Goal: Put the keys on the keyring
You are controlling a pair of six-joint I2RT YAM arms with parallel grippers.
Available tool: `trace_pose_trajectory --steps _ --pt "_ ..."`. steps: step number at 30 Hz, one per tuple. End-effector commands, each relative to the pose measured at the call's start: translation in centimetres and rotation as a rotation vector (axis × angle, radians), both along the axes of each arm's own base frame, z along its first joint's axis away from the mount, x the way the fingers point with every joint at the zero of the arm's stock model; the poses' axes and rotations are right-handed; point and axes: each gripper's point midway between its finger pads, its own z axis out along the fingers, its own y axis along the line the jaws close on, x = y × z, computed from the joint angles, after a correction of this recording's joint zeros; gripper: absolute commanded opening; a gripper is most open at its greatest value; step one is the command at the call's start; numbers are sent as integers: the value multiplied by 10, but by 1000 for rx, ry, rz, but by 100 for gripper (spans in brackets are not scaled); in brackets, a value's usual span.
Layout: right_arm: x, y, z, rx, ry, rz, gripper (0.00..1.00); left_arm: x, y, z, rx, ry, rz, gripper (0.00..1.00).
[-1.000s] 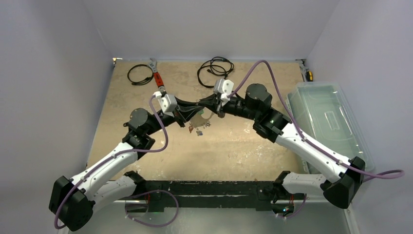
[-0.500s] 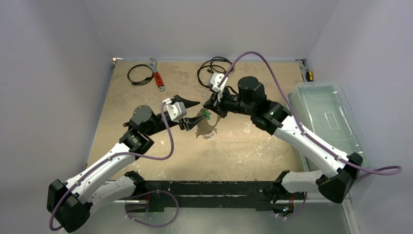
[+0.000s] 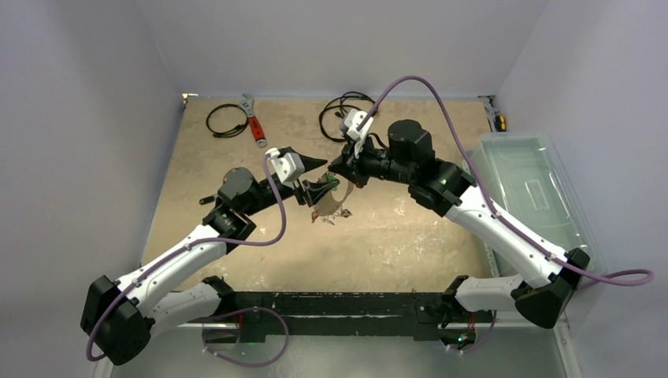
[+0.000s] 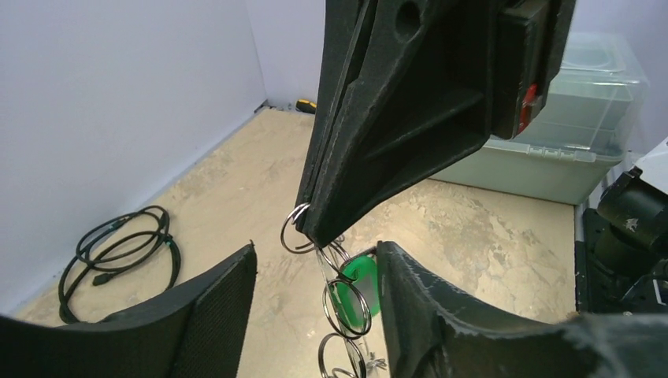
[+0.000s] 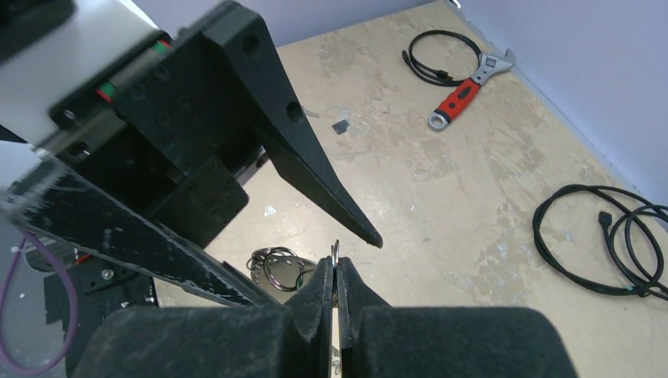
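Standing on that side, could you see what the right end effector (image 3: 337,172) held? my colleague asked.

Yes, I answered. Its two fingers (image 5: 312,293) were pressed together on the keys (image 4: 345,305), pinching them by the thin wire loop at their top. The rest hung under it as a short chain of small rings, with a green tag (image 4: 364,272) among them.

And the left end effector (image 3: 317,178)?

It was wide open. Seen from its own camera, one finger (image 4: 201,311) stood on each side of the hanging keys, and I saw no contact with them. In the overhead view it faced the right one, very near, above the middle of the tabletop (image 3: 236,228).

Where was the keyring (image 3: 324,206)?

In the overhead view it was just below the two end effectors, a flat greyish shape close to the green tag. Whether it lay on the tabletop or hung in the air, I could not tell from there.

Was anything else around?

A red-handled wrench (image 5: 463,88) and coiled black cables (image 4: 164,240) lay near the far wall, well apart from the keys. A clear plastic bin (image 3: 536,189) stood at the right edge.
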Motion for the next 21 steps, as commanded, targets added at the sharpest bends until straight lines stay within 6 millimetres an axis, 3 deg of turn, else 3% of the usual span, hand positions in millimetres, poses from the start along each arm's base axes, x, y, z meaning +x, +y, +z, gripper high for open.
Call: trace_pose_trajectory --steps 1,8,16,21 --pt "-6 1 51 113 -61 -1 0 4 -7 3 -54 44 -6 51" --pt "-1 -1 56 123 -69 -37 0 9 -11 -6 -49 100 -1 60" --pt "-4 0 53 114 -40 -30 0 12 -11 -6 -44 86 7 4" --pt "-5 -1 42 80 21 -43 0 16 -3 -5 9 25 54 0"
